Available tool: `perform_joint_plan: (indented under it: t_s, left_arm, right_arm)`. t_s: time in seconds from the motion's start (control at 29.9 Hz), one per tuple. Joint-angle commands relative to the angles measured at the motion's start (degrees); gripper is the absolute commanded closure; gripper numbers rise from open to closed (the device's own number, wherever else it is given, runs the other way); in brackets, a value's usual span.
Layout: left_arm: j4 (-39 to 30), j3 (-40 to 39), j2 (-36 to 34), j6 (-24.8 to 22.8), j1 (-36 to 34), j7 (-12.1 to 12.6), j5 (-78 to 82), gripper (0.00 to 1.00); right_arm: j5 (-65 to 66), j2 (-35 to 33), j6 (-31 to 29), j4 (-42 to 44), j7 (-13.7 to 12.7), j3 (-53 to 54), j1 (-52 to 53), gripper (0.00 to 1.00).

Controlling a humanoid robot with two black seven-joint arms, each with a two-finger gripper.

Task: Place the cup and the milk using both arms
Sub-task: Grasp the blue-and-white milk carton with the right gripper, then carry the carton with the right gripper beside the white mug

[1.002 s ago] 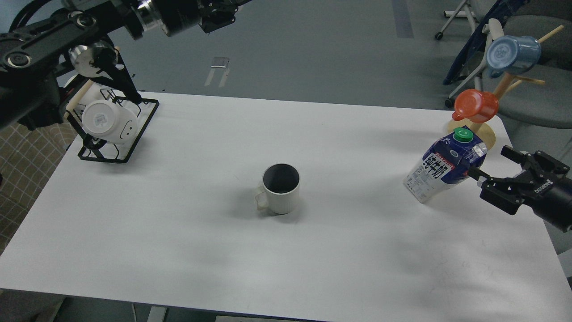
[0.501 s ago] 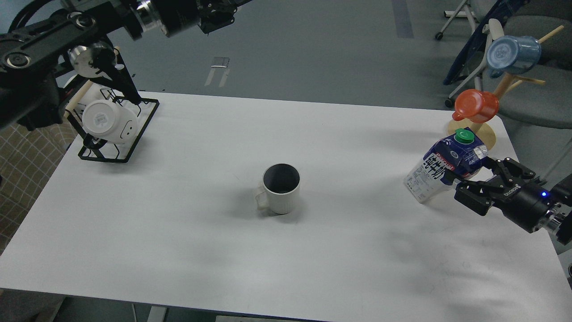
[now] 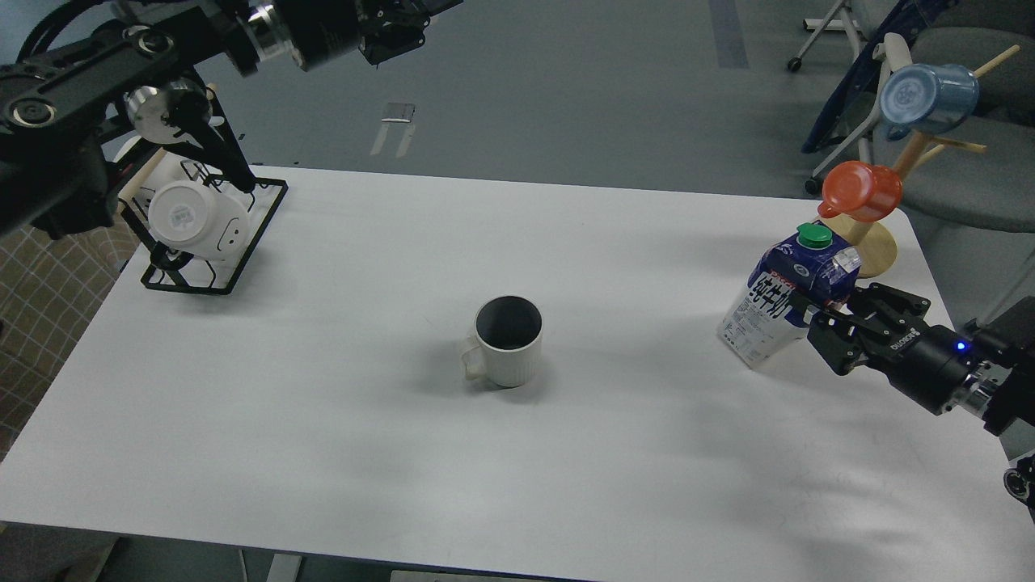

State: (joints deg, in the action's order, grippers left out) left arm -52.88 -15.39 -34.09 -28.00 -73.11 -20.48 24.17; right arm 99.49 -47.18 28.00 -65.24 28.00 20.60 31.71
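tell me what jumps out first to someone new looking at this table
The milk carton near the table's right edge, with the right claw closed in on its side. Then the ribbed cup alone at the table's centre, handle to the left. The left claw hangs high beyond the far edge.

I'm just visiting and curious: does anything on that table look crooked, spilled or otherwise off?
Nothing is spilled or broken. The milk carton near the table's right edge leans left rather than standing straight, with the right claw at its side. The ribbed mug stands upright mid-table. Whether the claw has actually gripped the carton is unclear.
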Motion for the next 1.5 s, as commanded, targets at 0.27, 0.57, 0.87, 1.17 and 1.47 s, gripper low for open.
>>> perform_joint_plan:
  t_s: [0.27,0.57,0.87,1.17,1.47]
  left_arm:
    - [-0.11,0.01,-0.80,0.00,0.25,0.09,0.00,0.02]
    - [-0.03,0.01,-0.63,0.00,0.33,0.09,0.00,0.02]
    - [-0.03,-0.08,-0.80,0.00,0.60,0.09,0.00,0.02]
    - [-0.03,-0.08,-1.15,0.00,0.86,0.00,0.00,0.02]
    - [-0.03,-0.08,-1.42,0.00,1.12,0.00,0.00,0.02]
  right_arm:
    - [0.17,2.60,0.00,-4.55,0.00,-1.79,7.56,1.00]
    - [0.26,11.05,0.00,1.95,0.00,-9.61,14.86,0.99]
    - [0.17,20.02,0.00,8.99,0.00,-13.13,16.98,0.98]
    - [0.09,24.15,0.00,11.45,0.00,-16.21,18.29,0.96]
    - [0.09,27.05,0.00,14.17,0.00,-17.88,18.21,0.94]
